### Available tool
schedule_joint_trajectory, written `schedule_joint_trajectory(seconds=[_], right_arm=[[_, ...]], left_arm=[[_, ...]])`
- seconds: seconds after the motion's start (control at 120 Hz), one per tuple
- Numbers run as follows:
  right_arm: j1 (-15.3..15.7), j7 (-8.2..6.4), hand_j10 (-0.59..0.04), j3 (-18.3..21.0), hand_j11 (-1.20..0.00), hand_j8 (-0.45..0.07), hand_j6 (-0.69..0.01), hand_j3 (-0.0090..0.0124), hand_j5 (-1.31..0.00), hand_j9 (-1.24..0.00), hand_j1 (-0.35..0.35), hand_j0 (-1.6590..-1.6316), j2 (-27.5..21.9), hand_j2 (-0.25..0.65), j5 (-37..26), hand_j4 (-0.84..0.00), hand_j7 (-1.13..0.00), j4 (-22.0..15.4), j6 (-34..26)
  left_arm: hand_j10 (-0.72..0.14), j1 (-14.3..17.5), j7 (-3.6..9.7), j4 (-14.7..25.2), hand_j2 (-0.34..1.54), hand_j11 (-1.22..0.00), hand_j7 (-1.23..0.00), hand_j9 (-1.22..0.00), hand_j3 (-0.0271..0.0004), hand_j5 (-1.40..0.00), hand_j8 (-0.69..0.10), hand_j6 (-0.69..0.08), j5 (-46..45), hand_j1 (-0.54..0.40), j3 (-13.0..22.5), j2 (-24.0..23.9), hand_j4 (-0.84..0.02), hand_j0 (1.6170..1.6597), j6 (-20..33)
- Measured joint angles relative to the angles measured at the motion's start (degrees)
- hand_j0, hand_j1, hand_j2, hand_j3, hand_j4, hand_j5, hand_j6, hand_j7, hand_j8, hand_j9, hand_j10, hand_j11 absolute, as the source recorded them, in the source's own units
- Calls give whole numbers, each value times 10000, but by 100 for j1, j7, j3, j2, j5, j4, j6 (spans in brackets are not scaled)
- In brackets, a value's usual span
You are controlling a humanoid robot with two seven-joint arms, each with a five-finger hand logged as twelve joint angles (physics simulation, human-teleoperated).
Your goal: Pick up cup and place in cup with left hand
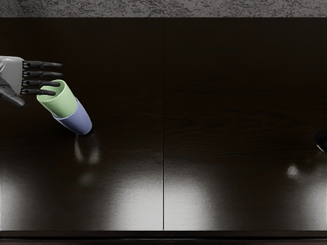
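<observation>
Evidently, the dark, glossy worktop (pixel 230 66) has faint wood grain, pale reflections and a central seam; mottled grey ground (pixel 168 8) shows beyond; the plain green cup (pixel 62 104) sits nested in the blue cup (pixel 76 121); the left robot hand (pixel 45 84) overlaps its mouth, fingers nearly straight, gripping neither.

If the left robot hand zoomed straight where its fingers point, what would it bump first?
Probably the green cup: two fingers of the left robot hand overlap its opening in this view, though how high they are is unclear.
</observation>
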State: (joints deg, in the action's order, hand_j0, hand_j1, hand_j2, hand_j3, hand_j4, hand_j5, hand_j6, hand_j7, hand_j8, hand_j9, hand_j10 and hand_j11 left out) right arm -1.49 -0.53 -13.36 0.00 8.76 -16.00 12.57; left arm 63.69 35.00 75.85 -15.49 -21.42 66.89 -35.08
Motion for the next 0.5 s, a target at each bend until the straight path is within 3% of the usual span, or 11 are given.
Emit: schedule_joint_trajectory(seconds=[0.5], right_arm=[[0,0,5,0,1,7,10,0,1,1,-3489,-16581,0,-2,-1,0,0,0,0]], left_arm=[[-20,0,0,0,-17,-21,-21,-21,0,-20,-1,2,-8,3460,-7,0,-1,16581,0]])
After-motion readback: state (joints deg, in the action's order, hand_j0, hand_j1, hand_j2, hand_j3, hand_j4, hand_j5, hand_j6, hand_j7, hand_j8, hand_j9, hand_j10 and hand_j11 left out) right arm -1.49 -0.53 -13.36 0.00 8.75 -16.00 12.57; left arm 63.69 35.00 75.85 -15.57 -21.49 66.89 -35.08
